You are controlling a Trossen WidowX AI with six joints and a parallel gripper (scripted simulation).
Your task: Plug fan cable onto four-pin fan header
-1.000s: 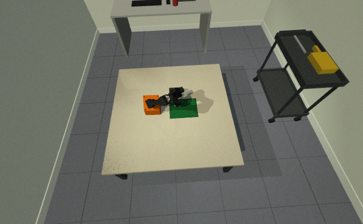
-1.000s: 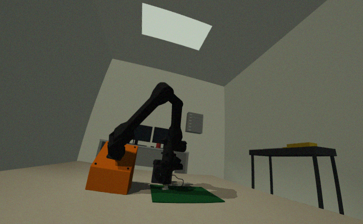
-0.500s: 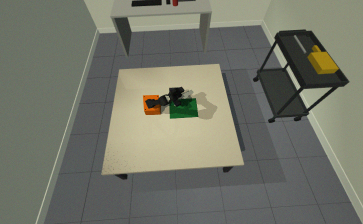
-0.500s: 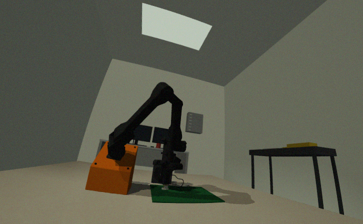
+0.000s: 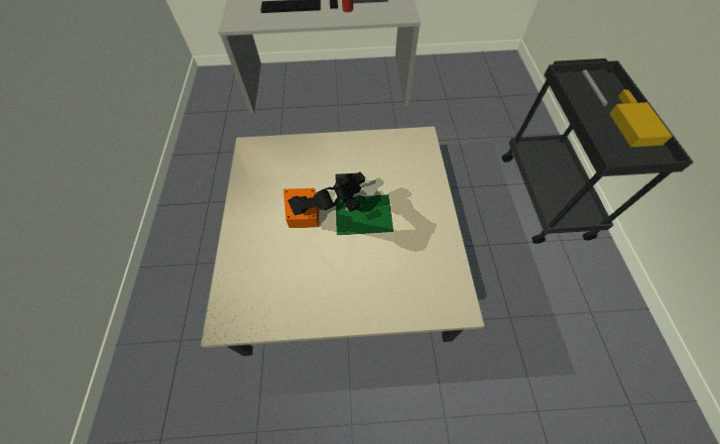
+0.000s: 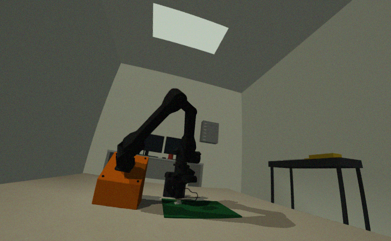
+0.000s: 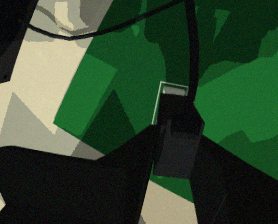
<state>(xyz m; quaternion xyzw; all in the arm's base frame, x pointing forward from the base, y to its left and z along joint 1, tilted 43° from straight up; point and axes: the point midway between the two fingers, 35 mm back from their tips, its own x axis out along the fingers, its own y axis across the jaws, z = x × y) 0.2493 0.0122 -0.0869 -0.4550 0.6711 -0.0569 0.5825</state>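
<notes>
The green board (image 5: 371,225) (image 6: 203,213) (image 7: 235,105) lies flat on the table. My gripper (image 6: 177,198) (image 7: 171,133) points down over the board near its edge, shut on the dark plug (image 7: 177,155). The black cable (image 6: 197,195) (image 7: 193,50) runs up from the plug and loops away to the left in the wrist view. The fan header (image 7: 174,91) shows as a light grey piece inside a white outline, just beyond the plug. The plug overlaps part of that outline. Its lower end and the pins are hidden, so its depth cannot be told.
The orange base block (image 5: 301,222) (image 6: 117,192) stands on the table (image 5: 318,291) beside the board, with the black arm (image 6: 153,122) arching from it. A dark cart (image 5: 578,121) with a yellow object (image 5: 640,124) stands beyond the table, and a desk (image 5: 318,22) at the back.
</notes>
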